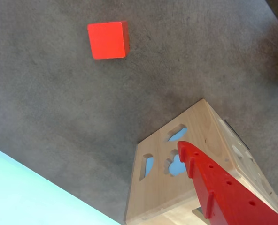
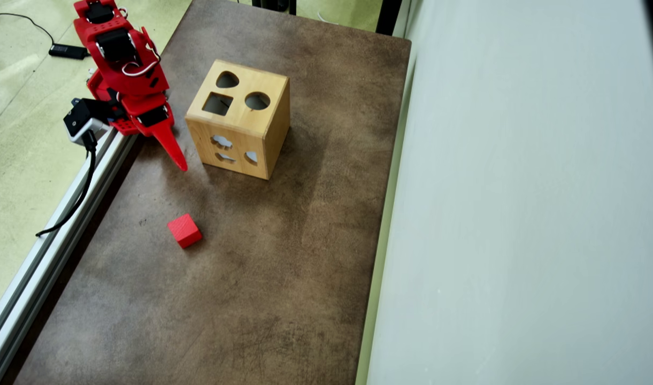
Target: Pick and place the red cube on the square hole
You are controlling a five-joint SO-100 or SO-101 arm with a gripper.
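Red cube: You can see the red cube [image 2: 184, 230] lying on the brown table [image 2: 305, 240], in the lower left part of the overhead view. In the wrist view it sits near the top left [image 1: 108, 40]. Nothing is touching it.

Wooden box: The wooden box [image 2: 240, 139] stands in the upper middle of the overhead view, well apart from the cube.

Square hole: The square hole [image 2: 217, 104] is in the top of the box, left of the round hole [image 2: 257, 100] and below the heart-like hole [image 2: 227, 80]. It looks empty.

Claw: Your claw [image 2: 181, 160] is up near the box's left side, pointing toward the cube but not near it yet. It holds nothing. Only one red finger [image 1: 214, 183] shows clearly, but the claw is open.

Done: Nothing yet, it seems. The cube is not picked up.

Left to do: You need to reach the cube, grab it, lift it, carry it over the box and set it on the square hole.
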